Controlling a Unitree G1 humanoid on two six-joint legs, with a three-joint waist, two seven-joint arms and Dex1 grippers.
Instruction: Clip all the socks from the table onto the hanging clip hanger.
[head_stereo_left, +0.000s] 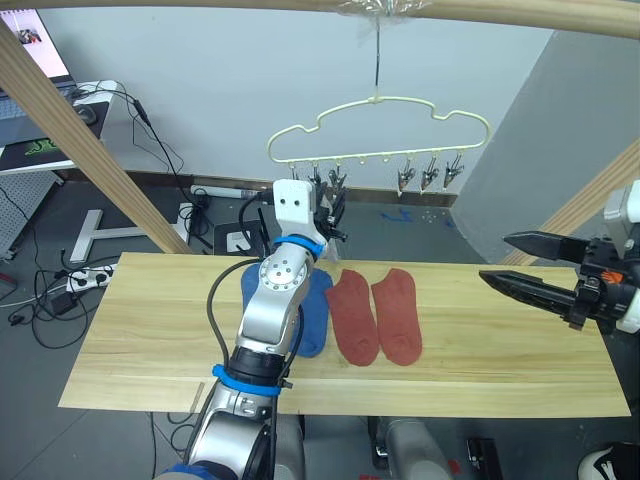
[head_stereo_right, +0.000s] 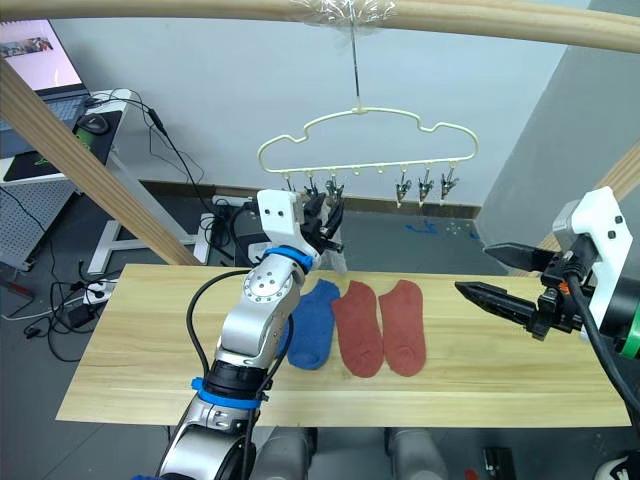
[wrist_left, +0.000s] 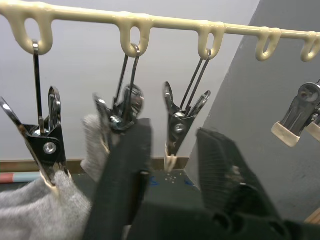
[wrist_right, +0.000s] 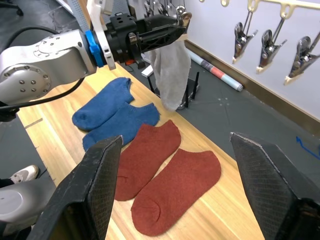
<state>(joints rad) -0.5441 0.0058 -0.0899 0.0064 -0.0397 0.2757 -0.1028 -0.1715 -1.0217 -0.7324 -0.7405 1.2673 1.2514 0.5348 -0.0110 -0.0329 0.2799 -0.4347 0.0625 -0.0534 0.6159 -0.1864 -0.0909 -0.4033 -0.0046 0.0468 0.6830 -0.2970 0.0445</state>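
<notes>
The pale-yellow clip hanger (head_stereo_left: 380, 125) hangs from the top pole above the table (head_stereo_left: 500, 350). My left gripper (wrist_left: 172, 135) is raised to its left clips, open, with the third clip (wrist_left: 175, 125) between its fingers. A grey sock (wrist_left: 30, 210) hangs from the first clip and another grey sock (wrist_left: 95, 145) from the second, just behind one finger. Two blue socks (wrist_right: 102, 102) (wrist_right: 122, 122) and two rust-red socks (head_stereo_left: 352, 315) (head_stereo_left: 398, 312) lie flat mid-table. My right gripper (head_stereo_left: 494, 257) hovers open and empty over the table's right end.
Three free clips (head_stereo_left: 430, 175) hang at the hanger's right side. Slanted wooden poles (head_stereo_left: 70, 130) frame the table on both sides. A desk with a monitor (head_stereo_left: 40, 45) stands at the back left, with cables and a power strip (head_stereo_left: 85, 275) on the floor.
</notes>
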